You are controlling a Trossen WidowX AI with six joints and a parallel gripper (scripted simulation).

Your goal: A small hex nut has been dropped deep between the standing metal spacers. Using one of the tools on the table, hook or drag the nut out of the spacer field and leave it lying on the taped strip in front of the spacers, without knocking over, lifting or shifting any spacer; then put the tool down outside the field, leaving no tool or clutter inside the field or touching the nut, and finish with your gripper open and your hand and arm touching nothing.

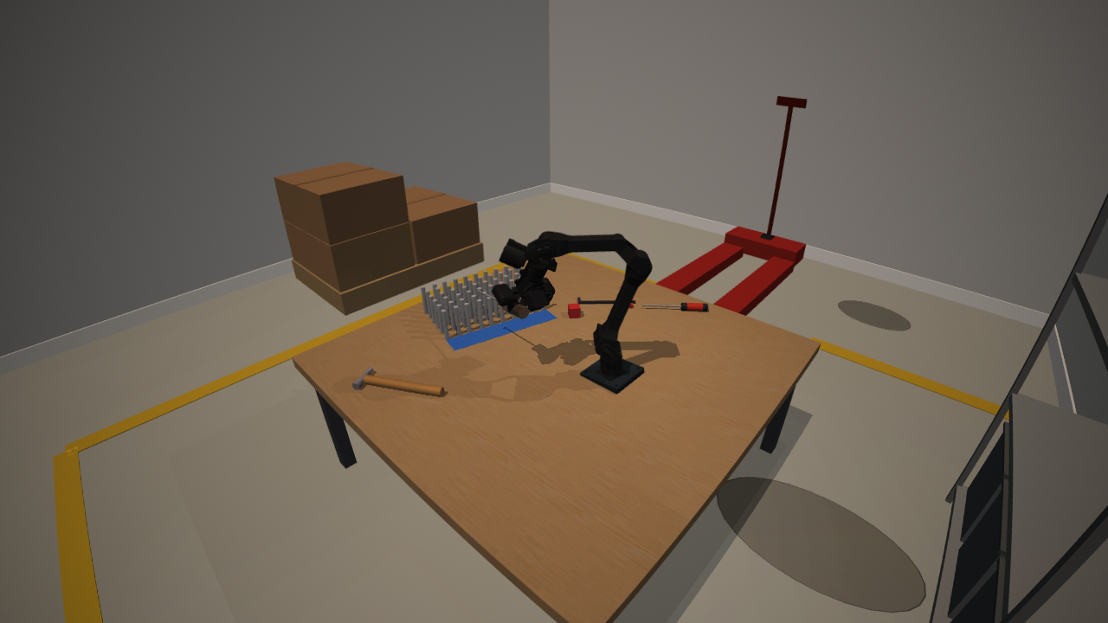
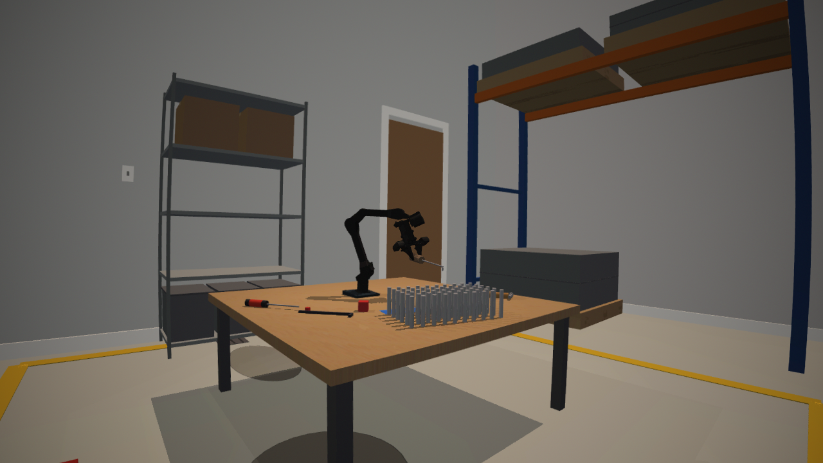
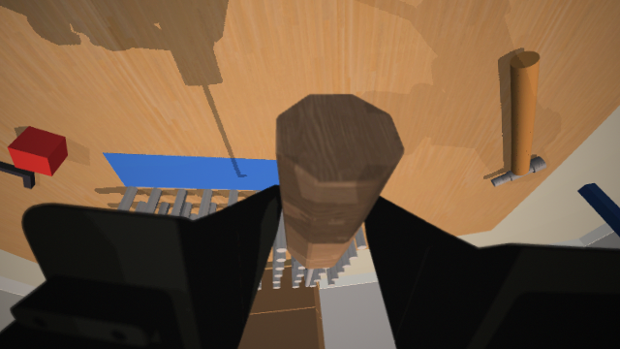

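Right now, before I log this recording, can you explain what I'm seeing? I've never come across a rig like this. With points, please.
It is one black robot arm (image 1: pixel 620 305) (image 2: pixel 359 247) bolted to a table. The top view looks down across the table, the exterior view faces it from another side, and the wrist view looks past the gripper's fingers. The gripper (image 1: pixel 520 304) (image 2: pixel 418 257) (image 3: pixel 324 198) grips a hooked tool (image 1: pixel 519 311) (image 2: pixel 419 259) (image 3: pixel 339 141) by its wooden handle. Metal spacers (image 2: pixel 444 305) stand beside a blue strip (image 1: pixel 495 330) (image 3: pixel 194 172). A hammer (image 1: pixel 402 385) (image 3: pixel 523 116), screwdriver (image 1: pixel 694 306) (image 2: pixel 256 303), black bar (image 1: pixel 604 301) (image 2: pixel 325 313) and red cube (image 1: pixel 574 311) (image 2: pixel 362 305) (image 3: pixel 38 150) lie around. I can't make out the nut.
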